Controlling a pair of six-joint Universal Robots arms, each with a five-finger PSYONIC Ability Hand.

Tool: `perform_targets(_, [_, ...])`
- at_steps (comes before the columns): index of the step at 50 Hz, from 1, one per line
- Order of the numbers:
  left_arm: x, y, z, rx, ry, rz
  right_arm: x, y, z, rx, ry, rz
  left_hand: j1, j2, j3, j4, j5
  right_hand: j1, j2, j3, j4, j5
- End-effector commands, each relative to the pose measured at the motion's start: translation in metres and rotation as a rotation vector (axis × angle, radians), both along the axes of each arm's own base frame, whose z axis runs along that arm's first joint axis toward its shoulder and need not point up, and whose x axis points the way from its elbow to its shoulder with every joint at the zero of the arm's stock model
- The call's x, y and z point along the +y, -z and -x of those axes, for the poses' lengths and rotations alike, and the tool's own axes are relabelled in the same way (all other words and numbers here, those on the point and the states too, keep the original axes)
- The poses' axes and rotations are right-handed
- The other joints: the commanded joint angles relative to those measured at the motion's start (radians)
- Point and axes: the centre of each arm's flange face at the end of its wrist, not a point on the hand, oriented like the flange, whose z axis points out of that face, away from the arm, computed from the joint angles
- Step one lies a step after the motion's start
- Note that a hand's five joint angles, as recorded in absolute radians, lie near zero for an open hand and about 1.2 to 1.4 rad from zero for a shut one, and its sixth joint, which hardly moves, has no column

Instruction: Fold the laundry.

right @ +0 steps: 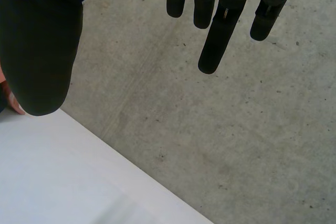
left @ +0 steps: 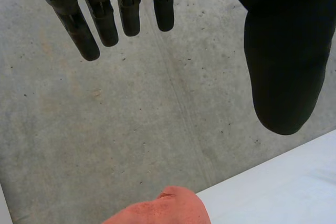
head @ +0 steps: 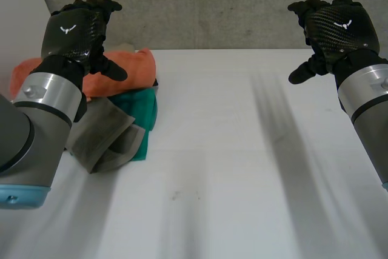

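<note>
Robot's left hand (head: 76, 31) hangs raised above the pile of laundry at the desk's (head: 242, 168) far left corner, touching none of it. In its own wrist view the fingers (left: 79, 30) are straight and spread apart, the thumb (left: 283, 66) stands well clear of them, and nothing is held. The right hand (head: 333, 28) hangs raised over the far right part of the desk, well apart from the laundry. Its fingers (right: 218, 35) are likewise straight and apart from the thumb (right: 39, 51), and it holds nothing. The laundry consists of more than three pieces. An orange cloth (head: 124, 68), folded into a thick bundle, lies along the far edge at the left. A teal cloth (head: 142, 110) lies just beside it on the near side, touching it. A grey cloth (head: 100, 137), loosely folded with an uneven edge, lies nearest the front and overlaps the teal cloth. The left arm stands in front of part of the orange and grey pieces in the head view, so their full extent cannot be told. The middle and right of the desk surface are bare white. A grey concrete wall (head: 212, 4) stands behind the far edge.
</note>
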Motion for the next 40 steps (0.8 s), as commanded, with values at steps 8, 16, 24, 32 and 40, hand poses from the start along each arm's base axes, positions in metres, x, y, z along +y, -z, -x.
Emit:
perform_targets(8, [-0.109, 0.059, -0.029, -0.079, 0.016, -0.109, -0.003, 0.001, 0.001, 0.011, 0.004, 0.024, -0.075, -0.08, -0.077, -0.079, -0.077, -0.088, -0.094, -0.504, -0.1, -0.098])
perform_targets(16, [-0.159, 0.108, -0.038, -0.272, -0.022, -0.103, -0.004, 0.005, 0.0, 0.021, 0.003, 0.015, -0.016, -0.021, -0.018, -0.02, -0.018, -0.088, -0.094, -0.504, -0.1, -0.098])
perform_targets(24, [-0.184, 0.137, -0.043, -0.506, -0.065, -0.031, -0.007, 0.01, -0.001, 0.027, 0.005, 0.004, 0.261, 0.256, 0.259, 0.257, 0.26, -0.088, -0.094, -0.504, -0.1, -0.098])
perform_targets(32, [-0.173, 0.111, -0.033, -0.424, -0.05, 0.01, -0.01, 0.016, -0.002, 0.034, 0.006, -0.011, 1.122, 1.118, 1.121, 1.119, 1.121, -0.088, -0.094, -0.504, -0.1, -0.098])
perform_targets(40, [-0.111, 0.008, 0.0, -0.194, 0.06, 0.152, -0.01, 0.018, -0.002, 0.037, 0.005, -0.02, 1.122, 1.118, 1.121, 1.119, 1.121, -0.088, -0.094, -0.504, -0.1, -0.098])
